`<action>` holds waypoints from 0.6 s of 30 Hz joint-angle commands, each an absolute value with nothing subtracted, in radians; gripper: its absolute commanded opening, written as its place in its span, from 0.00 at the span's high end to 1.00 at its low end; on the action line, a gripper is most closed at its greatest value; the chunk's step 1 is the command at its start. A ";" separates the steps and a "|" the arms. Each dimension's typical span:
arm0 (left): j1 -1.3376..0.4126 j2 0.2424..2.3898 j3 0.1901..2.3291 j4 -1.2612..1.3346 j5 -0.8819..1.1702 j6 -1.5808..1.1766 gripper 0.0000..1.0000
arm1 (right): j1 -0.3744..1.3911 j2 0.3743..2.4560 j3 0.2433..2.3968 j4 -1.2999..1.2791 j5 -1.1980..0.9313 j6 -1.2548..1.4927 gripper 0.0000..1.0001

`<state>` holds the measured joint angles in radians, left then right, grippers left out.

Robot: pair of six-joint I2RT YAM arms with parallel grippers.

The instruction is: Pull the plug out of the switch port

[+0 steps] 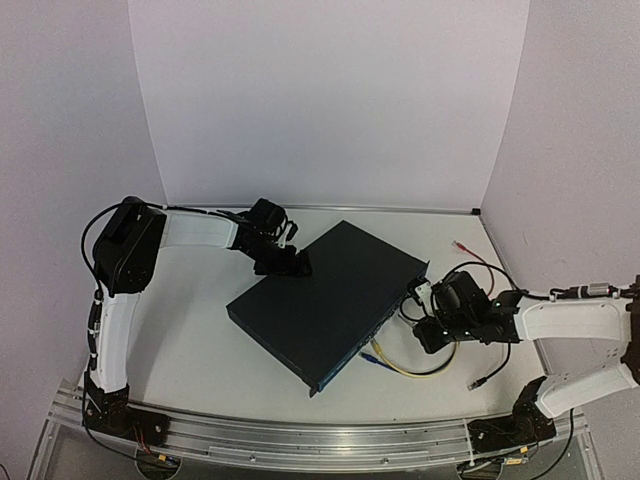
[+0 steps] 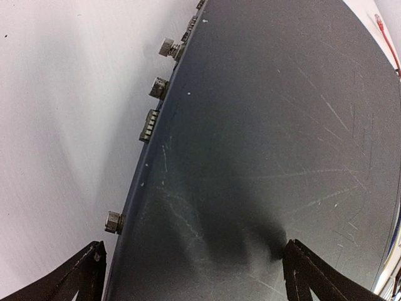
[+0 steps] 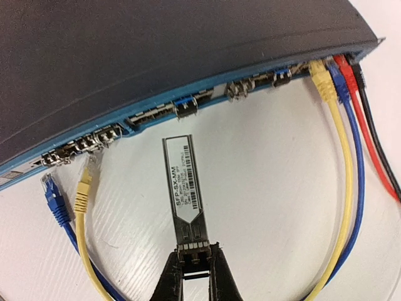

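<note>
**A:** What does the overhead view give?

**B:** A matte white table [image 1: 190, 340] boxed in by pale, bare walls [image 1: 330, 100], with a ribbed aluminium rail [image 1: 300, 437] along the bottom edge. The switch [image 1: 330, 295], a flat dark metal box, lies at an angle in the middle of the frame. Thin cables [image 1: 420, 368] loop off its lower right side.

**A:** And the left wrist?

**B:** The switch's painted top fills the frame, scuffed with fine pale scratches. Knurled metal thumbscrews [image 2: 168, 47] stick out of its left edge. The left gripper [image 2: 194, 246] is spread wide. One black finger sits at the lower left beyond that edge, the other at the lower right over the top. I cannot tell whether either touches.

**A:** Right wrist?

**B:** The switch runs across the top, its blue-trimmed face lined with metal-caged sockets. At the upper right, yellow, blue, red and black cables sit plugged in side by side. The plug [image 3: 186, 188], a slim silver block with a printed label, is out of the sockets at mid-frame over the table. The right gripper [image 3: 196, 251] pinches its lower end. A blue connector [image 3: 55, 199] and a yellow connector [image 3: 83, 188] lie loose at the left.
</note>
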<state>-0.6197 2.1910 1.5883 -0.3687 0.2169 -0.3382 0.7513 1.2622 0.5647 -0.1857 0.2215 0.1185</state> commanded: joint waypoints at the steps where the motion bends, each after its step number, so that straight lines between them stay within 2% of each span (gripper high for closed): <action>1: -0.598 2.283 1.517 -0.524 0.061 -0.310 0.02 | 0.749 1.295 0.542 -0.237 0.246 0.277 1.00; 6: -0.598 2.281 1.519 -0.519 0.067 -0.312 0.02 | 0.750 1.331 0.542 -0.241 0.246 0.310 0.98; 8: -0.598 2.284 1.521 -0.518 0.072 -0.314 0.02 | 0.750 1.334 0.543 -0.246 0.244 0.317 0.92; 13: -0.598 2.284 1.525 -0.517 0.075 -0.316 0.02 | 0.749 1.310 0.547 -0.281 0.235 0.332 0.68; 18: -0.598 2.279 1.526 -0.517 0.077 -0.315 0.02 | 0.749 1.256 0.593 -0.358 0.273 0.341 0.35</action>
<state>-0.6189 2.1910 1.5879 -0.3660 0.2176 -0.3397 0.7513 1.3153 0.5393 -0.2843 0.2390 0.3164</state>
